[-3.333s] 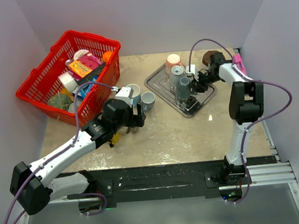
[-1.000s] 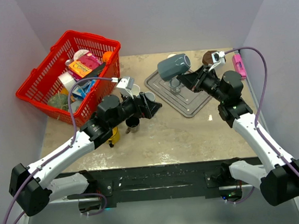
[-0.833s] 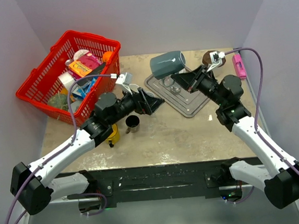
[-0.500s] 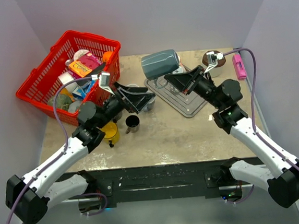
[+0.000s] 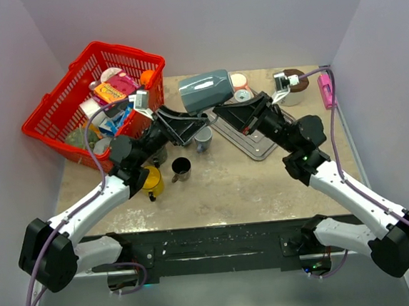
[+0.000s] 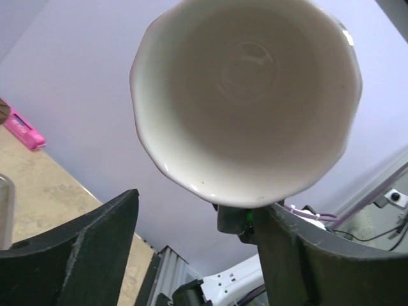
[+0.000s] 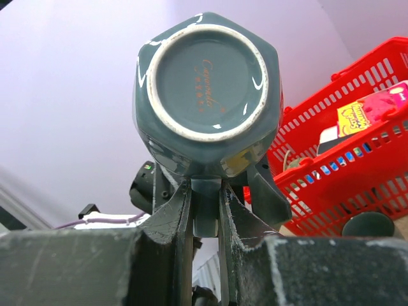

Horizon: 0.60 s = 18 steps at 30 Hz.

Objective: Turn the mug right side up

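The grey-teal mug (image 5: 205,91) is held in the air above the table's middle, lying on its side. My right gripper (image 5: 224,112) is shut on its handle; the right wrist view shows the mug's base (image 7: 207,83) and the handle pinched between the fingers (image 7: 172,223). My left gripper (image 5: 180,124) is open and raised, pointing at the mug's mouth. In the left wrist view the white inside of the mug (image 6: 245,95) faces the camera, just above the spread fingers (image 6: 95,248), which are starting to close.
A red basket (image 5: 57,108) of packets stands at the back left. A metal tray (image 5: 261,139) holds a pink cup (image 5: 239,81) and a grey cup (image 5: 243,96). A dark cup (image 5: 181,169), a yellow mug (image 5: 150,180) and a blue-grey cup (image 5: 203,136) stand below the arms.
My right gripper has lifted the mug off the tray, tipped it on its side and carried it left. My left gripper has risen from the table cups towards the mug's mouth.
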Each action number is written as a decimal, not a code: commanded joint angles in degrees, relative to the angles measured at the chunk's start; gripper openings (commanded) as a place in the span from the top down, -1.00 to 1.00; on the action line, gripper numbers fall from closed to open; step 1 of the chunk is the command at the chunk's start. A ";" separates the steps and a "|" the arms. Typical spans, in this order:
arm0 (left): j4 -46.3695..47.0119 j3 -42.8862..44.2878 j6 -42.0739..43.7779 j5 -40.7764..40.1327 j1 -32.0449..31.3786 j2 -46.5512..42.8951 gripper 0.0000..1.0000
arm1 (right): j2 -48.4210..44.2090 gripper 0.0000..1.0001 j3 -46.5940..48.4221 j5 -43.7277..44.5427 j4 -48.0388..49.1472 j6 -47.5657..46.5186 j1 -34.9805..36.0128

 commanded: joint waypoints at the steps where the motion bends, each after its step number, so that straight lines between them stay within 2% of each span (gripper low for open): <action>1: 9.73 0.18 -4.38 3.13 0.41 1.22 -0.43 | -0.29 1.00 1.46 3.44 10.15 0.24 1.46; 9: 8.67 -0.35 -3.85 1.20 0.41 0.52 0.02 | 0.59 1.00 1.46 3.97 9.88 -1.08 3.04; 10: 8.67 -0.35 -3.76 1.03 0.49 0.43 0.17 | 0.42 1.00 1.55 4.14 9.62 -1.26 3.30; 12: 8.76 -0.17 -3.68 0.59 0.41 0.52 0.32 | 0.24 1.00 1.64 4.67 8.48 -1.96 3.48; 13: 8.67 -0.08 -3.59 0.50 0.49 0.52 0.50 | -0.11 1.00 1.73 4.76 8.04 -2.13 3.74; 15: 8.32 0.00 -3.50 -0.03 0.41 0.61 0.69 | -0.11 1.00 1.90 4.84 6.90 -2.75 3.75; 16: 8.23 0.00 -3.41 -0.12 0.49 0.61 0.93 | -0.11 1.00 2.08 4.93 6.28 -3.01 4.01; 18: 7.19 0.18 -2.71 -0.64 0.49 0.52 1.00 | -0.20 1.00 2.25 5.28 5.05 -4.06 4.01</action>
